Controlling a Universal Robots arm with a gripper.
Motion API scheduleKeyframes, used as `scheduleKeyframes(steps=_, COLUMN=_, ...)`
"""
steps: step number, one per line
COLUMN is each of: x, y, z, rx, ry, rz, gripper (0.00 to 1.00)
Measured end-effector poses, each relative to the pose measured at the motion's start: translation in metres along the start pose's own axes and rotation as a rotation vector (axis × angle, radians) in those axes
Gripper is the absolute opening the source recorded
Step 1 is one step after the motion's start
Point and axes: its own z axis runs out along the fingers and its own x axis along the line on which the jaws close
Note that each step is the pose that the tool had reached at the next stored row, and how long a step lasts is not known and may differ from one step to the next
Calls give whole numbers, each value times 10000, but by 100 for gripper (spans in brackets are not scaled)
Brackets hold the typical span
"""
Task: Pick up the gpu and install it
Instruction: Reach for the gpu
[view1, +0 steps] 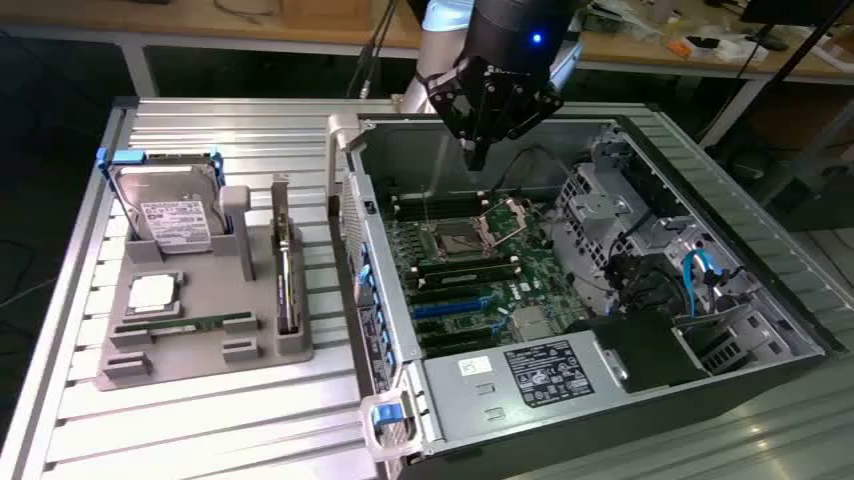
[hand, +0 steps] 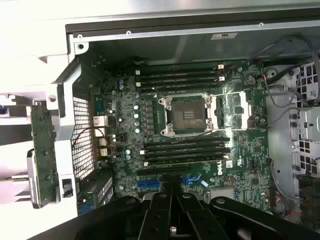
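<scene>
We see the pincer (view1: 474, 160) hanging high over the open case (view1: 747, 250), its fingers pressed together with nothing between them; it points down into the case, clear of every part inside. The case lies on its side with the panel off, likely so that the motherboard (view1: 461, 285) faces upward and a card can be pushed straight down into a slot. The slots on that board look unfilled, so we judge the install not yet done.

The gpu (view1: 284, 270) is outside the case, just beside it on the exterior view's left; it stands on its long edge in a groove of a grey holder (view1: 200, 350). That upright pose seems meant to offer its top edge to a pinch from above. A hard drive (view1: 174, 215) leans in the same holder, farther from the case than the gpu, well apart from it; the holder rests on the slatted counter (view1: 200, 430) that also carries the case.
</scene>
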Motion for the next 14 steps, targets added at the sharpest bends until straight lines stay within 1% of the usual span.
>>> scheduleKeyframes(steps=14, x=0, y=0, z=1, rx=5, ry=6, rz=-6, gripper=11)
